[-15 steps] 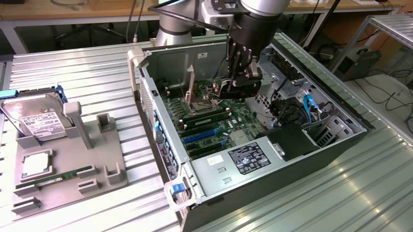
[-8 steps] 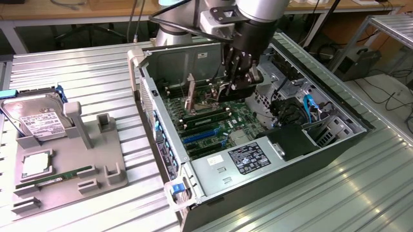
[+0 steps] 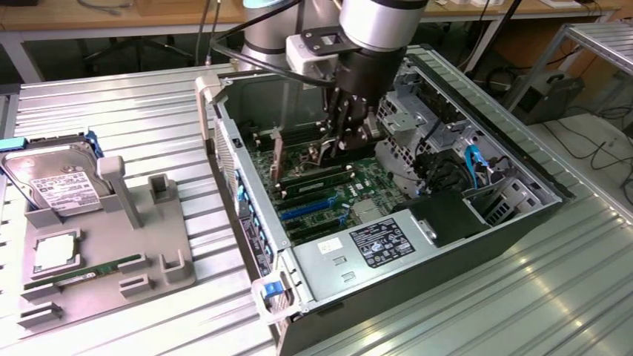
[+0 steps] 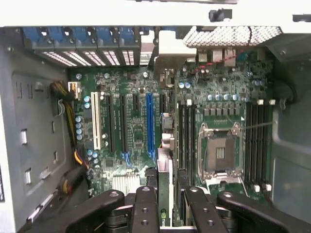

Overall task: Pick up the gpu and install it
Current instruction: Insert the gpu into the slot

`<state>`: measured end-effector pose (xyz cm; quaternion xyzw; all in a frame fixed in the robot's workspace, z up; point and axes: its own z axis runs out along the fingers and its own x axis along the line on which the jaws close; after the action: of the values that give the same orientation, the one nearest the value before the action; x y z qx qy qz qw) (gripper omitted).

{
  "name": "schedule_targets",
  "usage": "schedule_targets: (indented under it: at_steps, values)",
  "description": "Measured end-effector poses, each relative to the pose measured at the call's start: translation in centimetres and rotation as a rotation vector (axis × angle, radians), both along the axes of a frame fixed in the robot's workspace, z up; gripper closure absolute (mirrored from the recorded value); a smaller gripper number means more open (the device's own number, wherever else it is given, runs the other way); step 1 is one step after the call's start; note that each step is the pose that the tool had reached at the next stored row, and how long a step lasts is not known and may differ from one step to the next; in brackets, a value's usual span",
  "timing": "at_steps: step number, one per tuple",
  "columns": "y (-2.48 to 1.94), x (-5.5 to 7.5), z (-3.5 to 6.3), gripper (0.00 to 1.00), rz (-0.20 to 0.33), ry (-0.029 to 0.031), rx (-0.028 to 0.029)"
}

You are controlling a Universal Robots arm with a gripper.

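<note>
At the exterior view's left, a hard drive (image 3: 55, 185), a processor (image 3: 55, 251) and a RAM stick (image 3: 84, 271) are seated in a grey holder (image 3: 148, 245) on the ribbed metal bench (image 3: 494, 297). Toward the middle, an open computer case (image 3: 230, 159) is laid on its side, with the motherboard (image 3: 331, 189) exposed. The pincer (image 3: 348, 133) is positioned inside the case above the motherboard and is closed on the gpu (image 4: 164, 194). The gpu is held on edge between the fingers (image 4: 146, 208), near the blue expansion slot (image 4: 149, 126). At the right, blue cables (image 3: 473, 165) are routed inside the case.
</note>
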<state>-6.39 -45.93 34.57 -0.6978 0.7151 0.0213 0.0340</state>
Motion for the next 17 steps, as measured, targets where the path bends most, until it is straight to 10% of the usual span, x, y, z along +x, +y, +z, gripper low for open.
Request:
schedule_targets:
  at_steps: [3,6,12,14,16,17]
  values:
    - [-0.1,-0.4,-0.55,0.74,0.008,0.0013,0.0001]
    - [-1.04,-0.4,-1.74,0.74,0.034,0.0283,0.0003]
    - [-1.05,-0.4,-3.04,0.74,0.041,0.0354,-0.0002]
    - [-0.11,-1.0,-5.37,0.74,0.041,0.0387,-0.028]
    - [-0.06,-1.6,-6.48,0.74,0.04,0.0425,-0.0471]
    - [-0.06,-1.6,-7.3,0.74,0.04,0.048,-0.0473]
